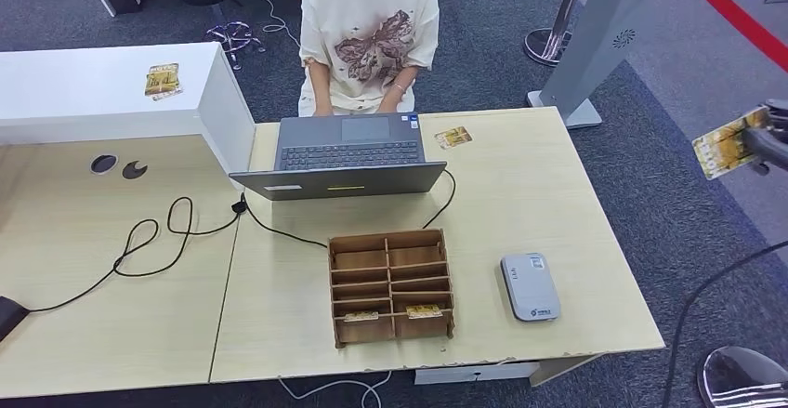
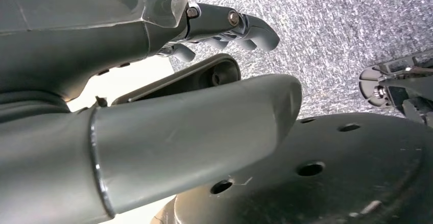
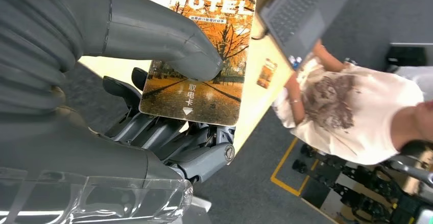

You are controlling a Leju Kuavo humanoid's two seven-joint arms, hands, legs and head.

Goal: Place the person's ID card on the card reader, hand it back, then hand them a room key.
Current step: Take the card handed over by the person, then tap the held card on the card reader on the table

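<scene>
One orange autumn-print plastic hotel key card (image 3: 200, 60) is pinched between the right hand's (image 3: 153, 106) thumb and fingers, held off the table's right edge, well apart from the seated person (image 1: 370, 36); the left hand (image 2: 224, 27) hangs curled, empty.

Three cameras: one high overview, two tight wrist shots.
The head view looks down and forward over the pale wooden desk (image 1: 520, 204), the open grey laptop (image 1: 348, 152) and the seated person in a cream printed T-shirt (image 1: 370, 32) at upper centre. The right wrist view sits close behind the right hand (image 3: 153, 127), turned, catching that same laptop (image 3: 301, 15) and person (image 3: 352, 106) at right. The left wrist view hugs the left hand (image 2: 224, 30), facing grey speckled carpet (image 2: 337, 25).
</scene>
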